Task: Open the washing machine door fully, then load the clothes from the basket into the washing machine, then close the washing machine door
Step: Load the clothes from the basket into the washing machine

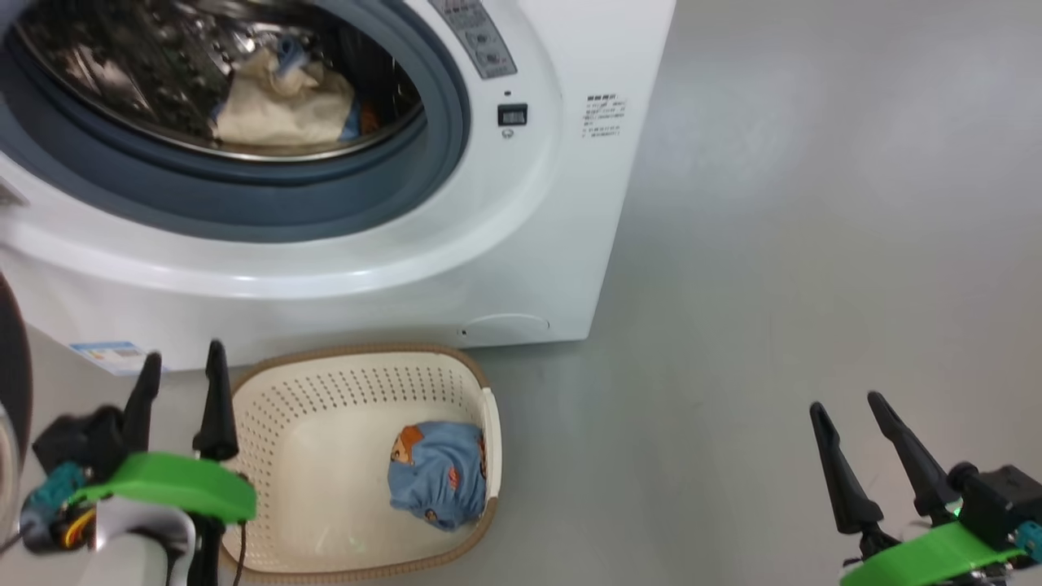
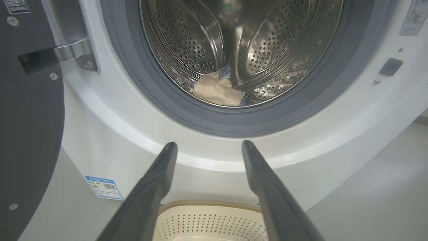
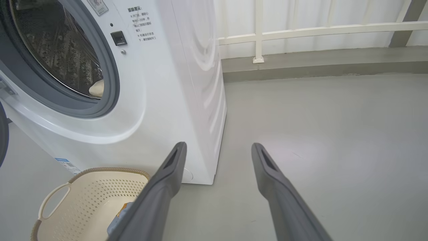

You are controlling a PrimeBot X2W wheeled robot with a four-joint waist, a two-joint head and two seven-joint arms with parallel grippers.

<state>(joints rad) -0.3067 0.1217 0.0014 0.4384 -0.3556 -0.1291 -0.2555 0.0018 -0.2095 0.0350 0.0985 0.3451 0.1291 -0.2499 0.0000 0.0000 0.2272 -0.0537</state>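
small bear-print denim garment (image 1: pixel 440 474) crumpled against the right wall of the cream basket (image 1: pixel 358 352) on the floor (image 1: pixel 773 244) before the open washing machine (image 1: pixel 537 244), cream-lined garment (image 1: pixel 277 110) in the drum (image 1: pixel 122 69); probably light, soft, limp, best pinched at a raised fold; left claw (image 1: pixel 184 352) and right claw (image 1: pixel 847 402) released, empty.

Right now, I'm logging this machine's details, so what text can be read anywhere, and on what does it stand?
"温馨提示:" heads the printed notice on the big white front-loading washing machine; lines below too small.
"224" starts a number on the white sticker on the dark round door; other digits unsure.
Blue energy label: too small.
Grey control strip: blurred.
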